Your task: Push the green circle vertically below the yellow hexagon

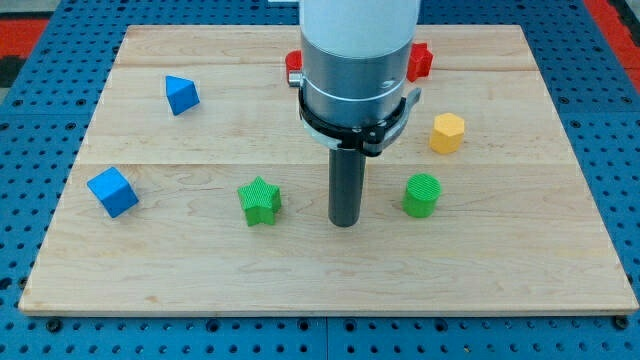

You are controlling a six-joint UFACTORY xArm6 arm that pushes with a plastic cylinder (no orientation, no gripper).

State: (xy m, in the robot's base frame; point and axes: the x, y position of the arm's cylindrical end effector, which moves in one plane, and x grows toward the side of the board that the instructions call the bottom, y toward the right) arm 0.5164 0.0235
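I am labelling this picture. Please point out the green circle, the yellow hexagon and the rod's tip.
green circle (421, 195), camera view, ribbed side
yellow hexagon (447, 132), camera view, front face
my tip (344, 224), camera view, the rod's very end

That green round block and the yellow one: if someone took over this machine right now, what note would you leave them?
My tip rests on the board between the green star and the green circle, to the circle's left and not touching it.
The green circle sits lower than the yellow hexagon and slightly to its left.
Done: the circle is already roughly below the hexagon.
Left: a small nudge toward the view's right should line it up straight under the hexagon.
Two blue blocks lie far off at the view's left; red blocks are partly hidden behind the arm.
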